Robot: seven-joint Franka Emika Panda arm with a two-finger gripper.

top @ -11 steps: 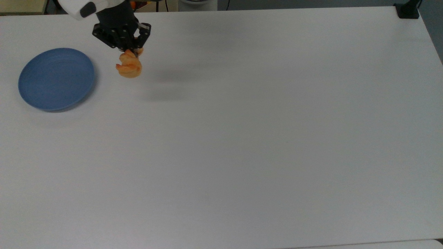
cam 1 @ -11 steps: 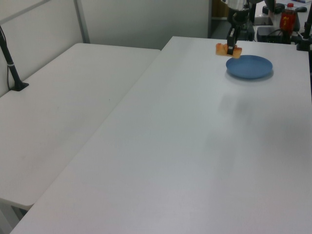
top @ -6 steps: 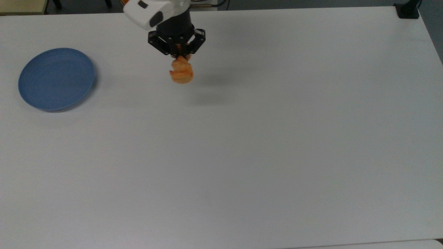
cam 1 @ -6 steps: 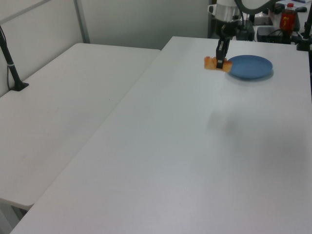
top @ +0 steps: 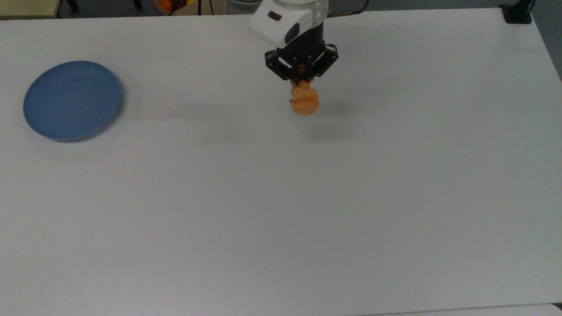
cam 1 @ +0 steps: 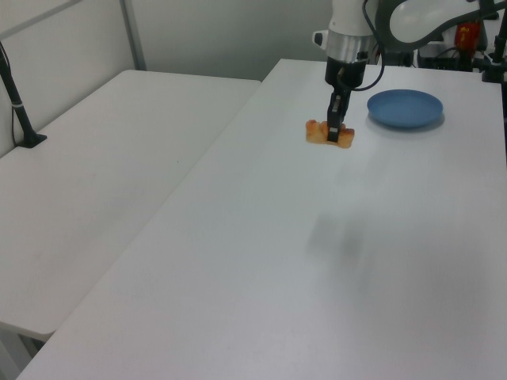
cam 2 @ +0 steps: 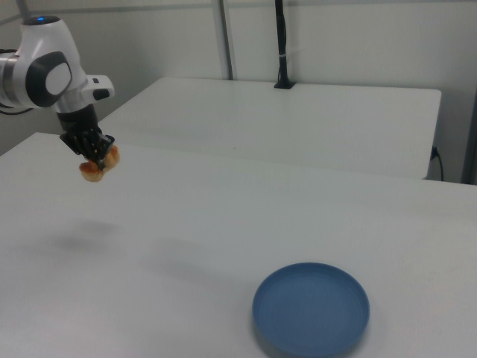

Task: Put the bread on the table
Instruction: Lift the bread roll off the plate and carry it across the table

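White bench (top: 281, 210) spreads plain and smooth beneath your claw (top: 301, 80), and in the right view a second white tabletop (cam 2: 298, 119) lies beyond it, against a pale wall with a dark post (cam 2: 282, 45) standing at its far edge.

Start at the claw itself. Your claw is clenched on the bread (top: 304, 101), its black fingers pinching the roll across its middle. In the top view the golden-orange pastry hangs just below the claw's black linkages, pointing toward the top view's bottom edge. In the left view the claw (cam 1: 333, 136) comes straight down and the bread (cam 1: 318, 133) sticks out on either side of the fingers, lying roughly level. In the right view the claw (cam 2: 95, 155) grips the bread (cam 2: 93, 168) clearly above the bench (cam 2: 223, 239).

You can see that the bread is off the surface: a soft shadow lies on the bench apart from the roll, below and toward the top view's right of the claw, and in the right view a faint dark patch sits on the bench well under the claw.

Directly above the claw, the white wrist housing (top: 281, 26) of the arm rises out of the top view's upper edge.

Farther off, the blue plate (top: 72, 100) rests on the bench well apart from the claw, toward the top view's left. In the left view the plate (cam 1: 405, 108) lies behind the claw and to the left view's right; in the right view it (cam 2: 311, 308) sits far toward the right view's lower right.
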